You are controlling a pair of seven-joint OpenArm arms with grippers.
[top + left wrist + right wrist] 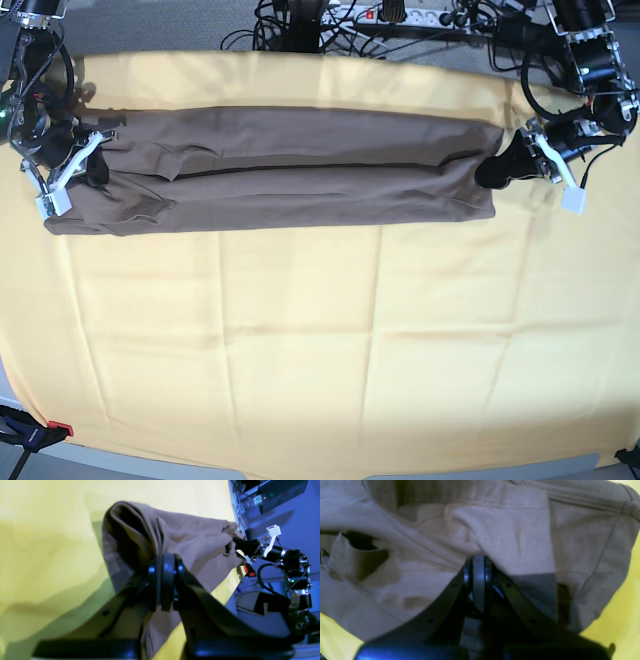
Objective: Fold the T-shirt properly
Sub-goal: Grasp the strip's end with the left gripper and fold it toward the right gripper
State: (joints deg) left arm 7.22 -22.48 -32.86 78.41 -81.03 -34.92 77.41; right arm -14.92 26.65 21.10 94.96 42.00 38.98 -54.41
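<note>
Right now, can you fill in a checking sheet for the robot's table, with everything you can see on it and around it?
Surface: a large yellow cloth covers the table, creased in a grid.
Job's things: the T-shirt lies stretched into a long band across the far part of the cloth, with a dark line running along its middle.
Clutter: nothing seen on the cloth.
Hands: the left hand is shut on the T-shirt's end; the right hand is shut on the opposite end.
Cables: black cables and a power strip lie beyond the far edge.
Surroundings: a red-tipped clamp sits at the near corner.
</note>
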